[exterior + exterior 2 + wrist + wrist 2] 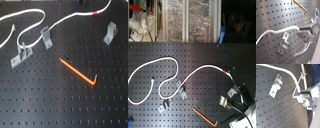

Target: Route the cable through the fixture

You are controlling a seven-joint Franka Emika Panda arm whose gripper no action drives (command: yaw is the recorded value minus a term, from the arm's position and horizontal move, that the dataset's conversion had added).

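Note:
The white cable (30, 18) snakes across the far side of the black pegboard in both exterior views, its red band (90, 13) near the first exterior view's top right. In both wrist views my gripper (300, 33) is shut on the cable (278, 31), and a loose length hangs past the fingers. The fixture (110, 34), a pale-grey upright clip, stands at the first exterior view's right. It lies close beside the held cable (291, 75) without touching, seen as fixture (284, 43) and fixture (276, 84). The first exterior view does not show the gripper.
A second upright clip (46, 37) and a low two-post bracket (21, 54) stand at the first exterior view's left. An orange hooked rod (77, 71) lies mid-board. My arm (244, 102) fills the second exterior view's lower right. Bins (188, 20) line the back.

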